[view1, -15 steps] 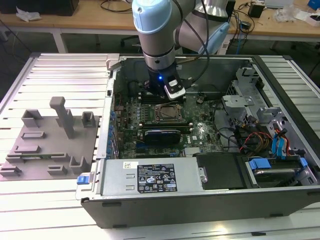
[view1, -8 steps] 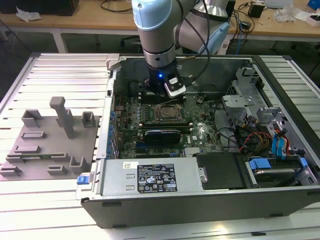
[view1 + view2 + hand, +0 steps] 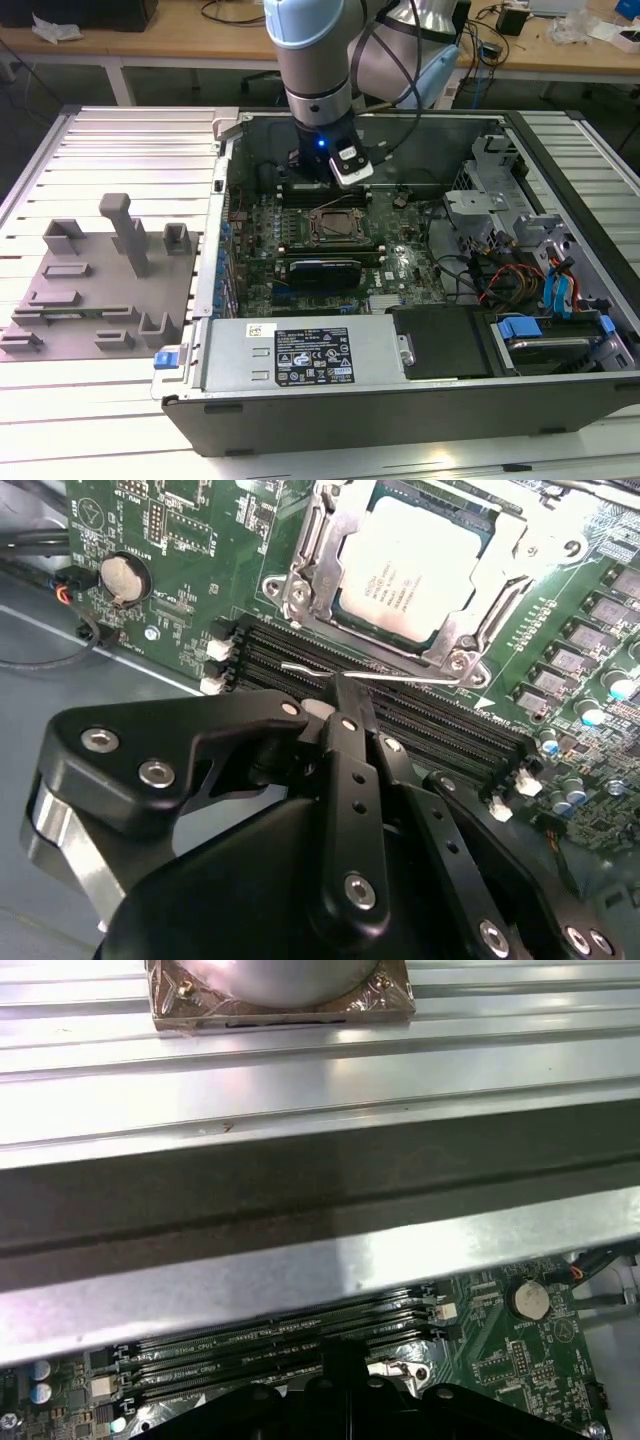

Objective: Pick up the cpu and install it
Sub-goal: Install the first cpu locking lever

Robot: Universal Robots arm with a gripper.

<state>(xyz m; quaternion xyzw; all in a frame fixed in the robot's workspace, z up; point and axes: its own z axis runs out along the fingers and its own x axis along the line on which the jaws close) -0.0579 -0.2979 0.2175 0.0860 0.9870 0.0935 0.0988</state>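
Cpu (image 3: 408, 562) sits in its socket (image 3: 300, 555). Pincer (image 3: 340, 695) is closed, empty, its tip at the latch lever (image 3: 400, 677). Latching step likely.

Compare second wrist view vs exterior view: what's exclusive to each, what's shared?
Second wrist view: the cpu seated in the socket frame, and a coin cell on the board.
Exterior view: the grey fixture plate beside the case, the power supply, and the drive cage.
Shared: the motherboard, the socket and the memory slots.
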